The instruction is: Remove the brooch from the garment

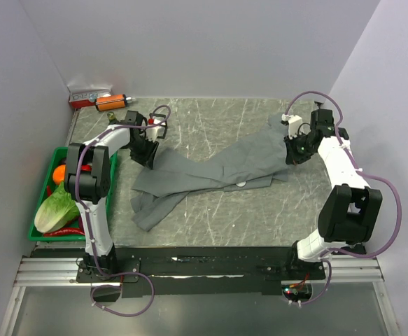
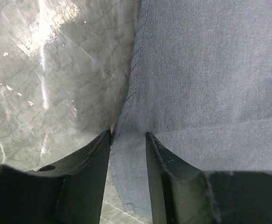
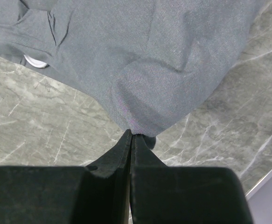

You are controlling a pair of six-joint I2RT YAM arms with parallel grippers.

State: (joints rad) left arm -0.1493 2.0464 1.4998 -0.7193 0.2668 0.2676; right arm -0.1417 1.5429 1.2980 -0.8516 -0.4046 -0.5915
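Observation:
The grey garment (image 1: 217, 171) lies stretched across the marble table between my two grippers. My left gripper (image 1: 148, 150) stands over its left end; in the left wrist view its fingers (image 2: 98, 158) are apart, with the shirt's hem (image 2: 129, 163) lying flat between them. My right gripper (image 1: 292, 150) is shut on the shirt's right edge (image 3: 140, 126), jaws pressed together on a pinch of cloth. A small round disc with a pale rim, seemingly the brooch (image 3: 35, 60), peeks from under a fold; it shows as a pale spot in the top view (image 1: 241, 184).
A green crate (image 1: 39, 231) with lettuce, an orange and red chillies stands at the table's left edge. An orange tool (image 1: 113, 102) and a red box (image 1: 85, 96) lie in the back left corner. The table's right edge (image 3: 266, 179) is close to my right gripper.

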